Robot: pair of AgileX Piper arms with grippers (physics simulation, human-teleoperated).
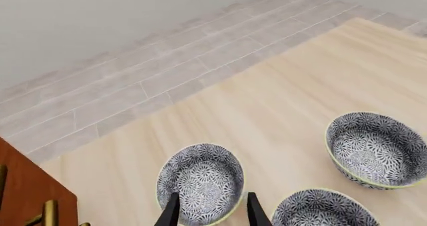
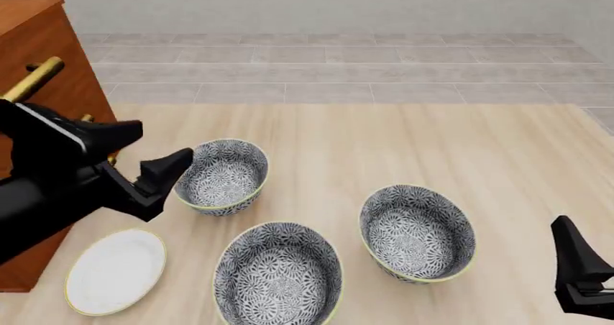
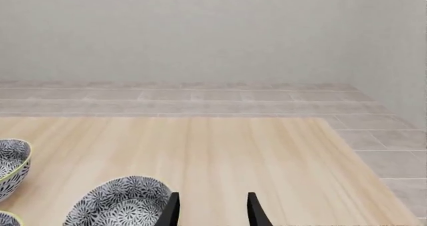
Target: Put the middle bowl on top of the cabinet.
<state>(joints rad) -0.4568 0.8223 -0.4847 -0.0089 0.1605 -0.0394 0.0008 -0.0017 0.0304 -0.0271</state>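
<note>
Black left gripper, jaws spread, hangs over the small bowl near the cabinet. The middle bowl sits just left of table centre. Best swing across and pinch its near rim. The right gripper is also spread.

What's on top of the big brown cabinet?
Only one corner of the cabinet top shows in the front view, and that part is bare wood. The rest runs past the picture's edge, so I can't tell what is there.
</note>
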